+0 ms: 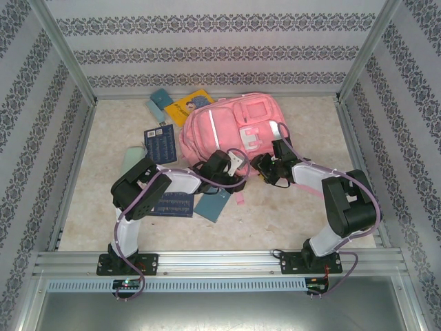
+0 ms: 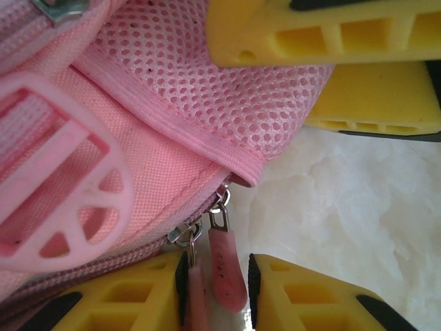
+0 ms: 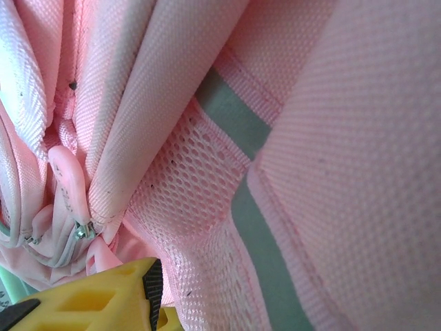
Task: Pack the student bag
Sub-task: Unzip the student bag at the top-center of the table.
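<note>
Your left fingers point(image 2: 331, 34) stand a little apart, starting to open, near the mesh pocket point(image 2: 227, 89) at a corner of the student bag point(image 1: 227, 124). A pink zip pull point(image 2: 226, 265) hangs between them. One of your right fingers point(image 3: 96, 296) sits against bunched bag fabric; you cannot tell whether they clench. The bag lies on the surface point(image 1: 310, 221), toward the back.

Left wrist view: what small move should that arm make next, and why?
Probably close the left gripper firmly on the pink zip tab before pulling anything. The tab hangs right between its yellow fingers, and the student bag looks zipped shut here. I can't tell whether the tab is actually pinched yet.
</note>
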### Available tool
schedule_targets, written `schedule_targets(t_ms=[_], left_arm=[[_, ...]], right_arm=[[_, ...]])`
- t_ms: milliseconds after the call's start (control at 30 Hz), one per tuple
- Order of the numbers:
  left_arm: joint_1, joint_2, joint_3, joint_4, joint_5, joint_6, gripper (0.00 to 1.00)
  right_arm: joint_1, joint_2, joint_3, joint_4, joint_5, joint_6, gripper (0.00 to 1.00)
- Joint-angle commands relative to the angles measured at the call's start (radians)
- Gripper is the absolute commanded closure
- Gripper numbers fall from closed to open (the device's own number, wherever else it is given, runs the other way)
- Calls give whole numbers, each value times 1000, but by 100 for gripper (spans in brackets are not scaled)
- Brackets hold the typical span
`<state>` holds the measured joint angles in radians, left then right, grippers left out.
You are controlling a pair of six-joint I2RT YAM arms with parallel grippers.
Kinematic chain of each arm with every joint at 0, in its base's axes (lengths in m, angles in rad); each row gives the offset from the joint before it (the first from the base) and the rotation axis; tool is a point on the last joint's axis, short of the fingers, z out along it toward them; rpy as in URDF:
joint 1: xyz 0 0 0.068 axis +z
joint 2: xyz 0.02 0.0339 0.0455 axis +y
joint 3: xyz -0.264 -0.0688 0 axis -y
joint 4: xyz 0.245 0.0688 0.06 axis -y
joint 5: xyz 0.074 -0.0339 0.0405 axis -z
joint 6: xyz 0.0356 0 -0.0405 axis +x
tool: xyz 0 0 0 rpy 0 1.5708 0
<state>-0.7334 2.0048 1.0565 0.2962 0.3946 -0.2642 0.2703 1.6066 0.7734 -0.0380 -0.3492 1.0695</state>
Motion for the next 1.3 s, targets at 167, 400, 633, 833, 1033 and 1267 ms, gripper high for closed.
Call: schedule_targets(t_ms=[167, 400, 633, 833, 1033, 1267], left_arm=[[37, -28, -31, 18, 44, -40, 68], [45, -58, -58, 44, 58, -56, 63], [50, -48, -52, 24, 36, -57, 71], [48, -24, -26, -20, 24, -35, 71], [31, 12, 30, -104, -21, 1, 72], [13, 50, 80, -160, -68, 17, 76]], right_arm=[[-3, 19, 26, -14, 2, -28, 49], [-3, 19, 21, -27, 1, -39, 49], [-4, 31, 27, -27, -9, -47, 49], [-7, 35, 29, -29, -19, -53, 49], [-14, 29, 24, -30, -27, -57, 49], [-18, 16, 8, -27, -29, -57, 49]])
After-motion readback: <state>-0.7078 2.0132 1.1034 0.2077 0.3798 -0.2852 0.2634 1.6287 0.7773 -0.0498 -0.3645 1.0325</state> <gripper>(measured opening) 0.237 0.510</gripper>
